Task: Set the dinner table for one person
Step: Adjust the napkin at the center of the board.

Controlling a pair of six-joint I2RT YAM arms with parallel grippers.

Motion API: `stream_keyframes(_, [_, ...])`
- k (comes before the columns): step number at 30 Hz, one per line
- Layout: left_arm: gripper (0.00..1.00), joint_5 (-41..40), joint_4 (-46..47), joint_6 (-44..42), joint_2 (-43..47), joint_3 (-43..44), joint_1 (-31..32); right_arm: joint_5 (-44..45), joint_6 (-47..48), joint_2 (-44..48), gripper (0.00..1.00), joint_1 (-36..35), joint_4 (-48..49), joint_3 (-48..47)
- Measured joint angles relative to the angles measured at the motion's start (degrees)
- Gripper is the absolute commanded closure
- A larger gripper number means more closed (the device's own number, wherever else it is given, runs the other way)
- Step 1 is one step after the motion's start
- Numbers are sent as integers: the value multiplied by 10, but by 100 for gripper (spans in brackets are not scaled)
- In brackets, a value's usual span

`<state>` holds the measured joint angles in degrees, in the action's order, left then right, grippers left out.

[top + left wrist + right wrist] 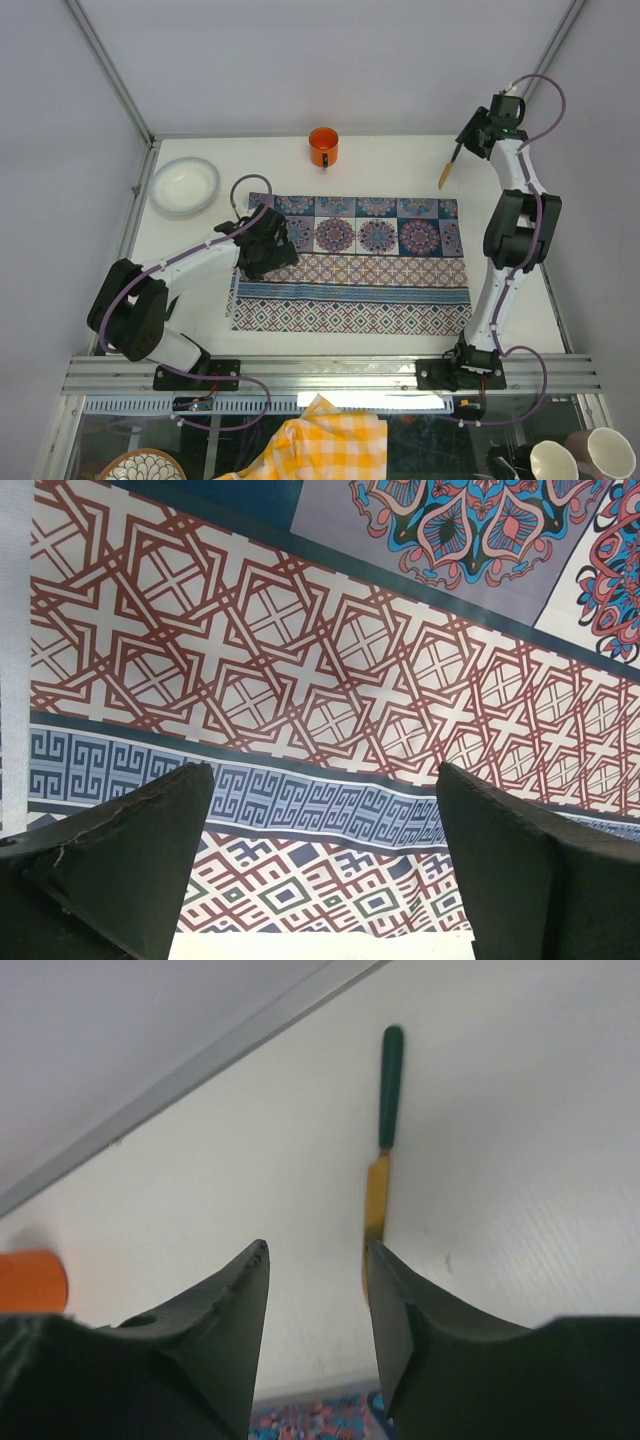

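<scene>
1. One step is judged done: the patterned cloth is spread flat in the middle of the dinner table, with bare white tabletop showing on all sides of it.
2. Three items are seen off the cloth, along the far side of the table. A white dish sits at the far left corner. An orange mug stands just beyond the cloth's far edge. A knife with a green handle lies near the cloth's far right corner.
3. None of these is placed on the cloth, so the greater part of the task is judged to be left. Dish, mug and knife are each to be brought to the setting.
4. The left gripper is held low over the left part of the cloth. In its wrist view the jaws are spread wide with only the pattern between them, and nothing is grasped.
5. The right gripper is poised at the knife. Its jaws are parted and bare tabletop shows between them. The blade runs behind the tip of one finger.
6. The knife is seen lying on the table and is not clamped. That finger does not touch it.
</scene>
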<state>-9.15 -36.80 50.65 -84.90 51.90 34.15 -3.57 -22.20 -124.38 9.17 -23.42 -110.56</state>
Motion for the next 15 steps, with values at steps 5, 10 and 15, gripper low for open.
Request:
stream_keyframes(5, [1, -25, -13, 2, -7, 15, 0, -10, 41, 71, 45, -74, -35, 54])
stream_keyframes(10, [1, -84, -23, -6, -56, 107, -1, -42, 69, 152, 43, -185, -73, 126])
stream_keyframes(15, [1, -118, -5, -42, -101, 174, -30, -60, 76, 252, 41, -217, -103, 236])
